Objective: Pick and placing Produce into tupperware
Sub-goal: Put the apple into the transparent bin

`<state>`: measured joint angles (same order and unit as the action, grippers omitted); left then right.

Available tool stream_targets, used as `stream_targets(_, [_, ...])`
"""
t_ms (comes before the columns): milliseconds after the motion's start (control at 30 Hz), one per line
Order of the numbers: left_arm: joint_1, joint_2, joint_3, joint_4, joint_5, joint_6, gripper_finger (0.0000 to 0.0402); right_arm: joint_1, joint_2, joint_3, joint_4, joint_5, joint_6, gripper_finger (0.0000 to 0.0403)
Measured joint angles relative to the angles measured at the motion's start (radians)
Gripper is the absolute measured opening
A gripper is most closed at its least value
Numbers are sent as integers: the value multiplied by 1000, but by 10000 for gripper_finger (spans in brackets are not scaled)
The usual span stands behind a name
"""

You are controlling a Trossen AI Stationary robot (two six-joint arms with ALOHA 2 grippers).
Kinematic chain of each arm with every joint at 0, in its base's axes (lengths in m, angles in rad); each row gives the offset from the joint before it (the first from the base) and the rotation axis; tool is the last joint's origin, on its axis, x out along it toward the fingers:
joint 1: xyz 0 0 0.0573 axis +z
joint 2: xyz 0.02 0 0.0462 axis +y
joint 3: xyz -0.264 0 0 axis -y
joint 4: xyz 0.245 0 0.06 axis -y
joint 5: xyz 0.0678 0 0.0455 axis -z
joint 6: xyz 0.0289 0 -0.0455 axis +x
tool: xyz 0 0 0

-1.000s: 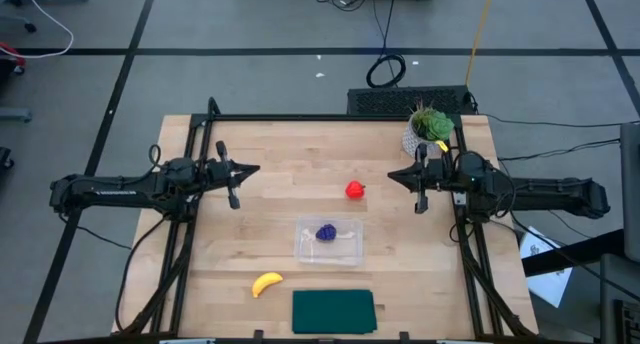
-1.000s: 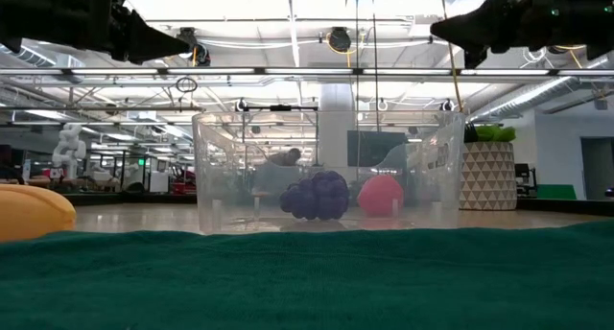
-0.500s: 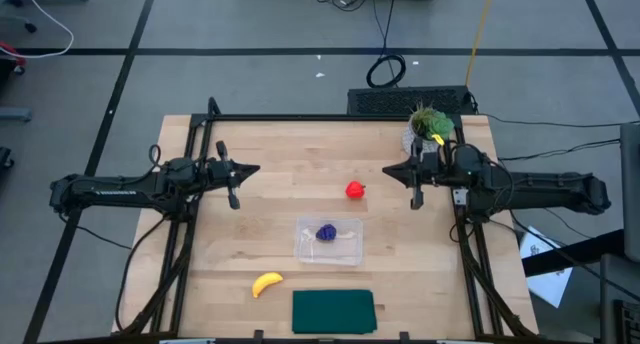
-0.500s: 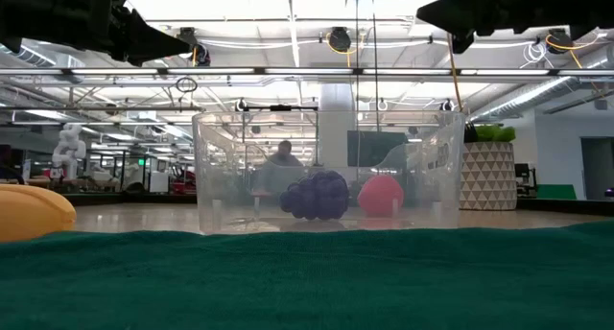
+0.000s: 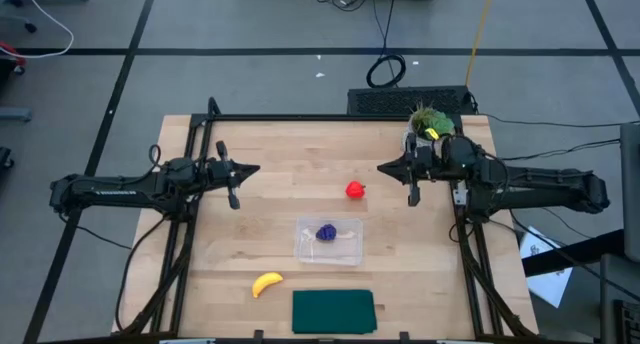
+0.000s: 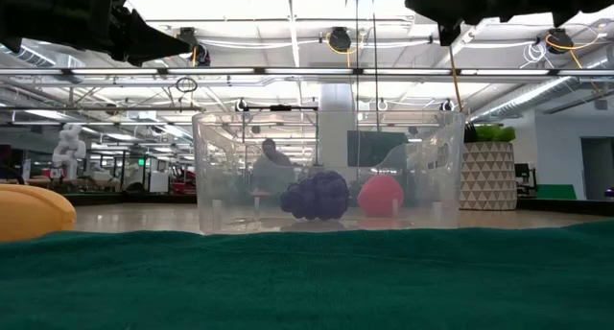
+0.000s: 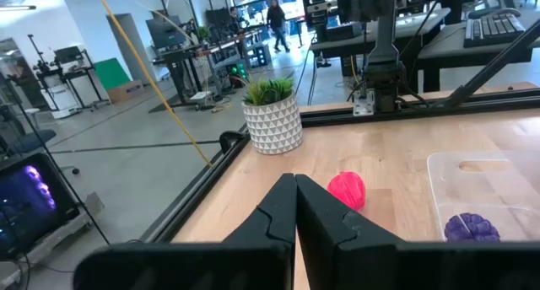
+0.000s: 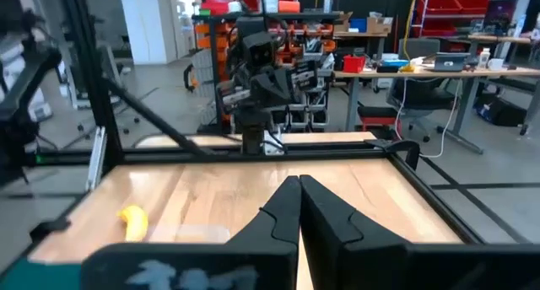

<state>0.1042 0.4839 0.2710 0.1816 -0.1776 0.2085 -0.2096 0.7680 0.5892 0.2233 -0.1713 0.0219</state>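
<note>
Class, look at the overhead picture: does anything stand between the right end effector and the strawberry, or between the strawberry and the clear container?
Nothing visible does. Bare table lies between the right end effector and the strawberry, and between the strawberry and the clear container, which holds only the grapes.

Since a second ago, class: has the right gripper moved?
Yes. In the high view the right gripper, shut, has edged away from the potted plant toward the table's middle, nearer the strawberry.

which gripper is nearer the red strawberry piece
Right. The right gripper is well above and to the right of the small red strawberry-like toy piece; the left gripper sits farther across the table.
</note>
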Motion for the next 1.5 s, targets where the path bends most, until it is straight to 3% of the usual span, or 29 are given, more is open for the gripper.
stream_targets(300, [0, 0, 0, -2, 0, 0, 8, -88, 64, 79, -79, -28, 16, 0])
stream_targets(500, [0, 0, 0, -6, 0, 0, 8, -130, 132, 123, -86, -146, 37, 0])
stream_targets(800, [0, 0, 0, -7, 0, 1, 8, -165, 239, 204, -141, -227, 38, 0])
stream_targets(1500, [0, 0, 0, -6, 0, 1, 8, -252, 438, 466, -320, -227, -63, 0])
